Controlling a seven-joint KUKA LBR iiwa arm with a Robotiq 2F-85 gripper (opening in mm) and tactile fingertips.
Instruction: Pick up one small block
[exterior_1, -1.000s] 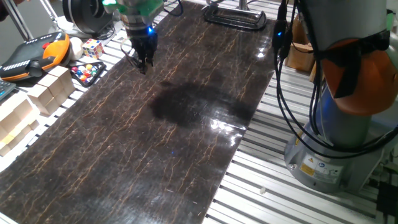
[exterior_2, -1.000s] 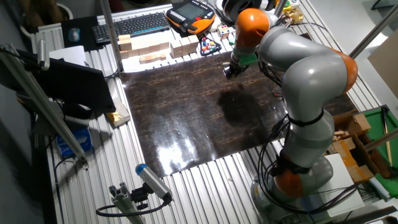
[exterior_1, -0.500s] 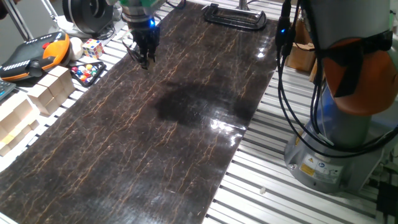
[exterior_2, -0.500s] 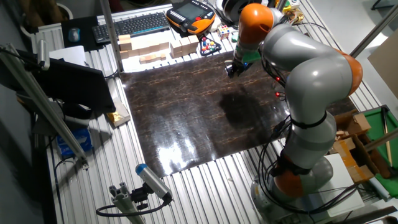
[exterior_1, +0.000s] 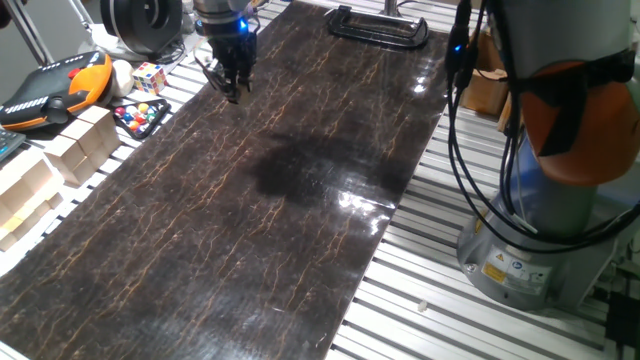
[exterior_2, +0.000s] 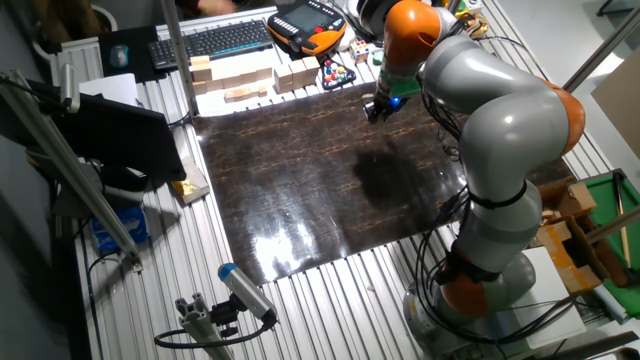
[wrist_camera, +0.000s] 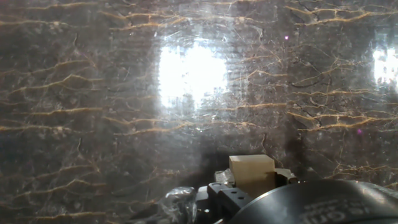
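Gripper (exterior_1: 232, 88) hangs clear above the dark worktop (exterior_1: 300, 200) near its far left edge, jaws closed on the small block (wrist_camera: 252, 174), apparently lifted off so the pick counts as done.

Desk (exterior_2: 140, 300): ribbed aluminium profile surface. Dark marble-pattern slab (exterior_1: 250, 230) with gold veining lies on top, glossy; bright glare patches from overhead light near its edge (exterior_1: 355, 200) and in the hand view (wrist_camera: 189, 71). Darker smudge at slab centre (exterior_2: 385, 175). Far side: black keyboard (exterior_2: 215, 40), orange-black teach pendant (exterior_2: 305, 25), row of large pale wooden blocks (exterior_2: 235, 80). Black monitor (exterior_2: 130, 140) left of slab. Black clamp (exterior_1: 380, 25) at slab end
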